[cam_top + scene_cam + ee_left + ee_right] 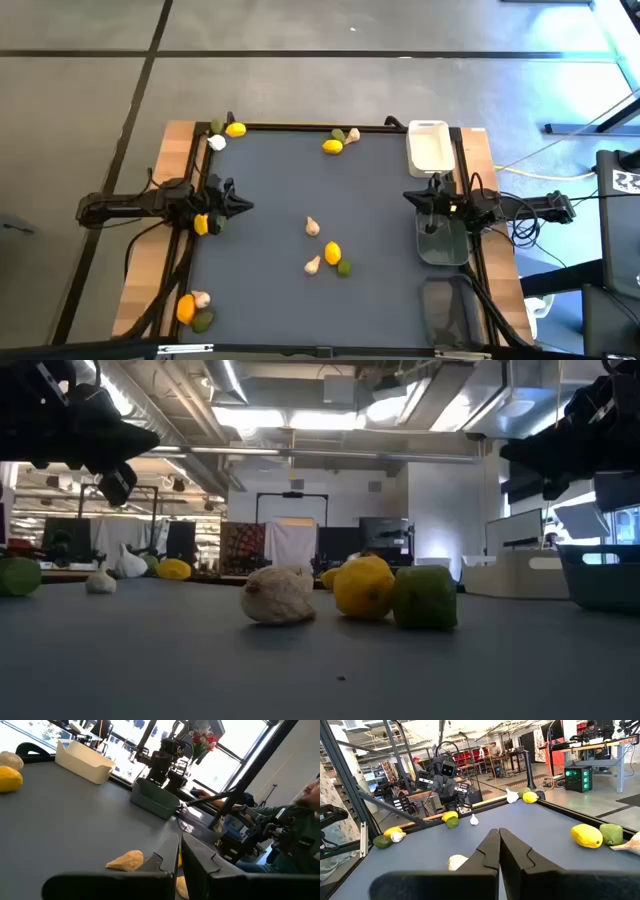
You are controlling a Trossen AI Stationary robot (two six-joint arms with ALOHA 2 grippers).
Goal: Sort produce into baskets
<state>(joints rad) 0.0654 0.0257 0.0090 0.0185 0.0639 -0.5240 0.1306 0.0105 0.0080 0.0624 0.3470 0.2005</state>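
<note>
Produce scattered on grey table (380,200): centre cluster of lemon (333,254), lime (344,267), two garlic bulbs (313,227); more at far edge and left corners. White basket (428,145), grey-green basket (443,240), translucent basket (448,310) along right side. Left gripper (240,205) pressed together at left edge; right gripper (432,227) pressed together over grey-green basket

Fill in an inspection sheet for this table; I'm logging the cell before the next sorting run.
Surface: dark mat, wooden edges.
Job's things: lemons, limes and garlic loose in clusters, one mid-table; white basket, grey-green basket and clear basket along the right edge; no produce visible in them.
Clutter: nothing seen.
Grippers: left gripper shut at left edge; right gripper shut above the grey-green basket.
Cables: bundles trail behind both arms.
Surroundings: seated person, workshop benches.
</note>
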